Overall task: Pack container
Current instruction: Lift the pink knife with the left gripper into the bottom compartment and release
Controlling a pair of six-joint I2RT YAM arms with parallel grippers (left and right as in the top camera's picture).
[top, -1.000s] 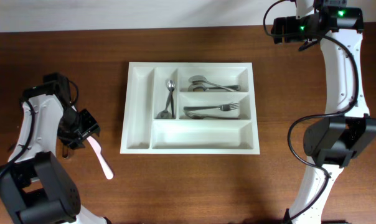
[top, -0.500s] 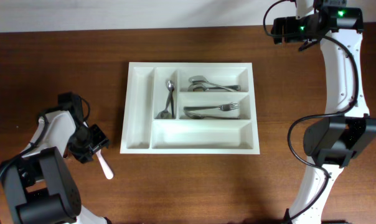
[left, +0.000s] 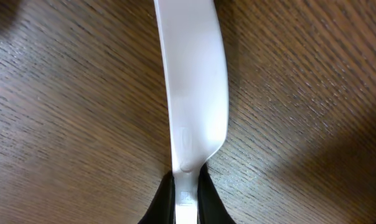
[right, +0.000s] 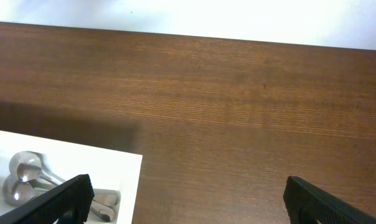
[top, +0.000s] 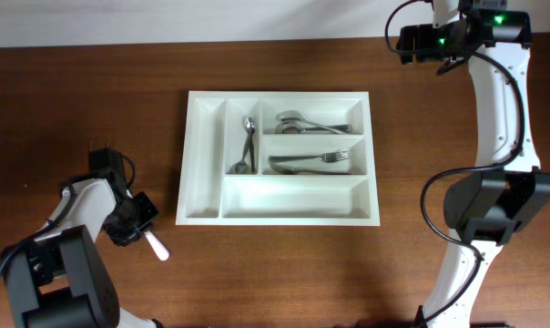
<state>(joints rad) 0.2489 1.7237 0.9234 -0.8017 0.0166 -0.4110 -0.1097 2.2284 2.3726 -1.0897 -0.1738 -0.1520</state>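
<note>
The white cutlery tray [top: 202, 164] lies mid-table. It holds metal spoons [top: 248, 146] in an upright slot, spoons [top: 298, 122] in the top slot and forks [top: 311, 161] in the middle slot. Its bottom long slot and left narrow slot are empty. My left gripper [top: 138, 228] is low at the table, left of the tray's front corner, shut on a white plastic utensil [top: 155, 246]. The left wrist view shows the utensil's handle [left: 194, 93] pinched between the fingers [left: 187, 196]. My right gripper [top: 412, 41] is open and empty, high at the back right.
Bare brown wood surrounds the tray. The right wrist view shows the tray's top-right corner [right: 107, 171] with spoons [right: 26, 177] and the table's far edge against a white wall.
My left gripper moved toward the front and slid down the white utensil, closing on it near its middle. The right arm has not moved.
</note>
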